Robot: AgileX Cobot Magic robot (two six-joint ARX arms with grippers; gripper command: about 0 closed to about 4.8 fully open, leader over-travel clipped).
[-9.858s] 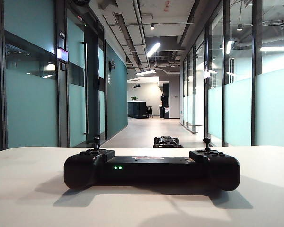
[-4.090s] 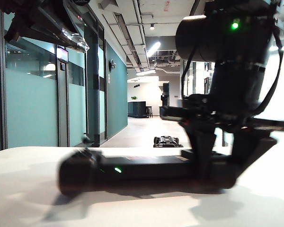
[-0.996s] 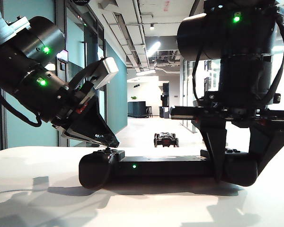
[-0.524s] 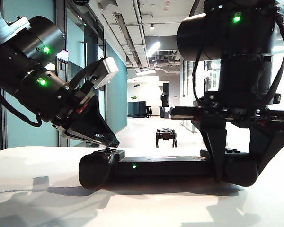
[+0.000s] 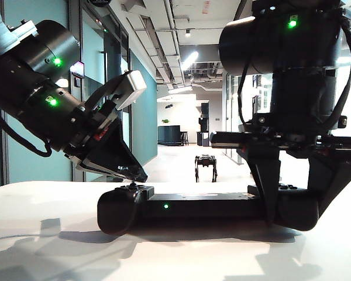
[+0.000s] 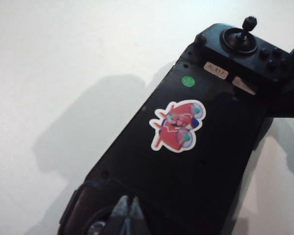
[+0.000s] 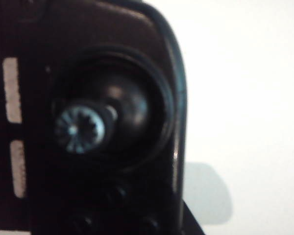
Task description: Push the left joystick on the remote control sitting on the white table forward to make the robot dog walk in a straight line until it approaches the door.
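The black remote control [image 5: 202,208] lies on the white table [image 5: 47,240]. My left gripper [image 5: 140,177] comes down at a slant over its left lobe. Its shut tips rest against the left joystick [image 5: 132,186]. In the left wrist view the pinched fingertips [image 6: 129,211] sit beside that stick's shiny knob [image 6: 95,227]. My right gripper [image 5: 296,202] straddles the right lobe, one finger on each side, and is shut on it. The right wrist view looks straight down on the second stick [image 7: 80,128]. The robot dog [image 5: 205,166] stands on its legs down the corridor.
Beyond the table's far edge a long corridor [image 5: 181,161] runs away between teal glass walls, with dark door frames [image 5: 114,111] along the left side. A cartoon sticker [image 6: 178,126] marks the controller's middle bar. Both arms loom large over the table.
The robot dog has risen from a crouch onto its legs and walked a little farther down the corridor. Both arms have come into view and down over the controller.
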